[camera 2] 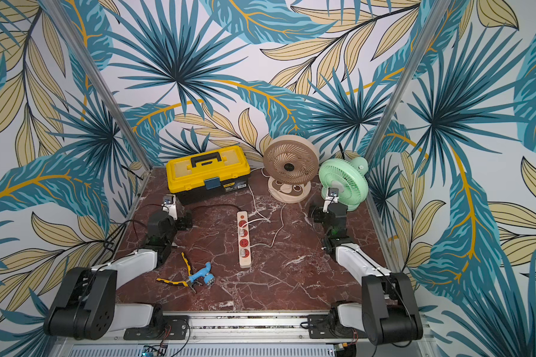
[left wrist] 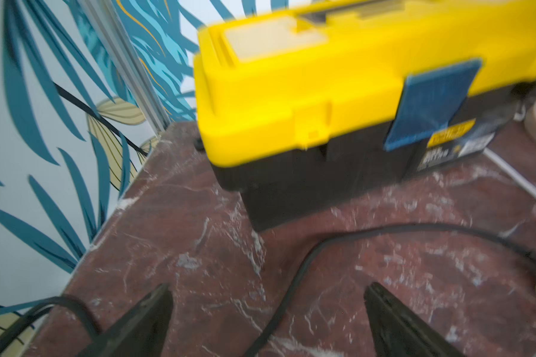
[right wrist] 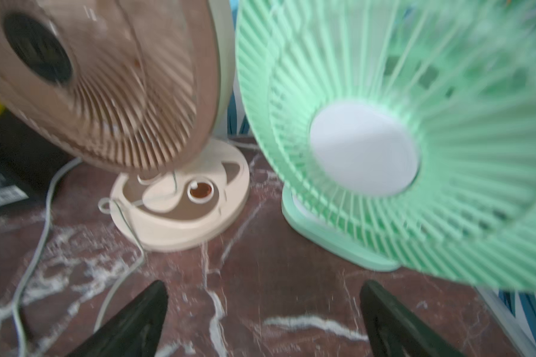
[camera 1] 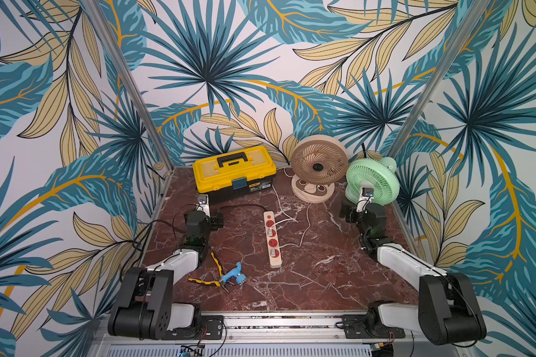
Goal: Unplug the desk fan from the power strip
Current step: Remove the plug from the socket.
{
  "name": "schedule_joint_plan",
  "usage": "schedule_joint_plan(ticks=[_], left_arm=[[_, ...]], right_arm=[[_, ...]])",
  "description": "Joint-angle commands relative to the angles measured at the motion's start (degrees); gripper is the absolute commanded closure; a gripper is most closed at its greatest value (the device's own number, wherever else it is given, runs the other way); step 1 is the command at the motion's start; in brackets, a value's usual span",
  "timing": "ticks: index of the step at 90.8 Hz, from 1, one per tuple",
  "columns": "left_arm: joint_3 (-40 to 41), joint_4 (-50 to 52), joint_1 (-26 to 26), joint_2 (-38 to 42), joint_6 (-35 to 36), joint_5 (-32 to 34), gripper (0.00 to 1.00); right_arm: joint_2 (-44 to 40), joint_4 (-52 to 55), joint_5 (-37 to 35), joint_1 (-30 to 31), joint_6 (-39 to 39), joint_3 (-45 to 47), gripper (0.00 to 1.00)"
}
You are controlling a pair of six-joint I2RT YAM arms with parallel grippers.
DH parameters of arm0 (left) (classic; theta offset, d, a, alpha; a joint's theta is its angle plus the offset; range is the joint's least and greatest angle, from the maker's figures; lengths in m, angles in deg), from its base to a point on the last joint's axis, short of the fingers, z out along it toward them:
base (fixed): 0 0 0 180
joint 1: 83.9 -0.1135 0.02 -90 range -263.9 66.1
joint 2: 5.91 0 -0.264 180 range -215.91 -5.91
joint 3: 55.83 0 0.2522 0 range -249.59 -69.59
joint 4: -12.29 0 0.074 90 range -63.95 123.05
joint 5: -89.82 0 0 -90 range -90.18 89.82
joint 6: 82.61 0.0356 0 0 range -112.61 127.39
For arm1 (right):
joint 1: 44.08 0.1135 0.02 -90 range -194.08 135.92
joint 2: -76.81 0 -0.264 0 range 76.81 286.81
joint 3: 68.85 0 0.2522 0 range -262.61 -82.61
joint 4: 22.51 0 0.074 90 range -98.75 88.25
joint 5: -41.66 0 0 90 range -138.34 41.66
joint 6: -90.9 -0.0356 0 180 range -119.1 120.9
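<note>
The power strip (camera 1: 272, 239) lies flat in the middle of the table (camera 1: 322, 278). Its long side runs from 12 to 6 o'clock. Two white plugs (camera 1: 271, 231) sit in its red sockets. Thin white cords (right wrist: 44, 228) run off toward the tan fan (camera 1: 319, 162) at about 1 o'clock. A green fan (camera 1: 375, 176) stands just beside it, at 2 o'clock. I cannot tell which plug goes with which cord.

A plug looks small, hard and smooth, and it probably sits tight. The best place to hold it is by its two sides, not by the soft cord, which would only bend. The strip looks light, so it may lift or slide when a plug is pulled. The other gripper may need to press it down.

The left gripper (left wrist: 266, 287), at about 9 o'clock from the strip, has its fingers spread wide and holds nothing. The right gripper (right wrist: 263, 284), between 2 and 3 o'clock, is spread wide and empty too. Neither touches the strip.
</note>
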Motion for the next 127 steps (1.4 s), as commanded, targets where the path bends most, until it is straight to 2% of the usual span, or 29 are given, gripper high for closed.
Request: schedule_joint_plan(ticks=[1,3,6,13,18,20,27,32,44,49,65,77,89,109,119,127], left_arm=[[-6.19,14.62,0.04,5.92,-14.50,5.35,0.00],[-7.28,17.34,-0.48,6.68,-19.99,5.37,0.00],[-8.85,20.30,-1.94,7.43,-25.08,1.79,0.00],[-11.66,24.53,-5.02,6.53,-33.82,-9.05,0.00],[-15.84,27.81,-6.21,3.71,-37.78,-18.02,0.00],[-18.31,29.82,-6.26,1.82,-38.33,-20.60,0.00],[-26.04,38.02,-5.53,-4.08,-38.81,-30.44,0.00],[-28.11,39.45,-3.99,-7.73,-39.63,-33.50,0.00],[-33.69,45.31,2.60,-13.23,-39.44,-29.14,0.00],[-36.14,47.44,5.24,-16.14,-39.12,-27.28,0.00],[-42.00,49.60,11.09,-25.03,-41.88,-28.51,0.03],[-48.84,53.51,15.18,-31.04,-42.81,-28.64,0.00],[-56.35,60.59,18.87,-36.72,-42.37,-25.77,0.00],[-73.93,79.79,23.77,-46.58,-41.06,-13.95,0.00],[-83.02,88.55,25.50,-51.80,-41.69,-11.07,0.00],[-87.02,93.17,26.25,-54.86,-42.90,-9.55,0.00]], right_arm=[[-4.67,13.92,3.82,0.25,-9.01,-2.57,0.01],[-5.67,13.96,5.80,0.26,-10.63,-2.58,0.00],[-7.04,13.43,8.48,0.21,-12.74,-2.45,0.00],[-9.84,12.99,12.11,0.20,-22.82,-2.23,0.00],[-11.35,17.47,12.20,0.21,-29.89,-3.54,0.01],[-11.60,18.25,12.79,0.21,-30.70,-4.07,0.01],[-10.56,17.34,22.43,0.94,-29.24,-5.70,0.01],[-9.96,18.77,22.45,3.42,-27.21,-6.89,0.00],[-9.54,23.05,11.91,13.99,-18.63,-8.88,0.01],[-8.29,23.52,10.05,17.05,-17.72,-9.55,0.01],[-2.88,24.42,5.47,24.38,-15.79,-11.49,0.01],[0.51,24.05,4.48,27.01,-16.15,-12.34,0.01],[2.33,24.30,3.67,28.99,-16.07,-13.15,0.01],[2.30,24.24,2.72,30.56,-16.04,-12.94,0.01],[1.83,24.23,2.17,30.70,-16.14,-12.73,0.00],[1.36,24.23,2.01,30.79,-16.15,-12.37,0.01]])
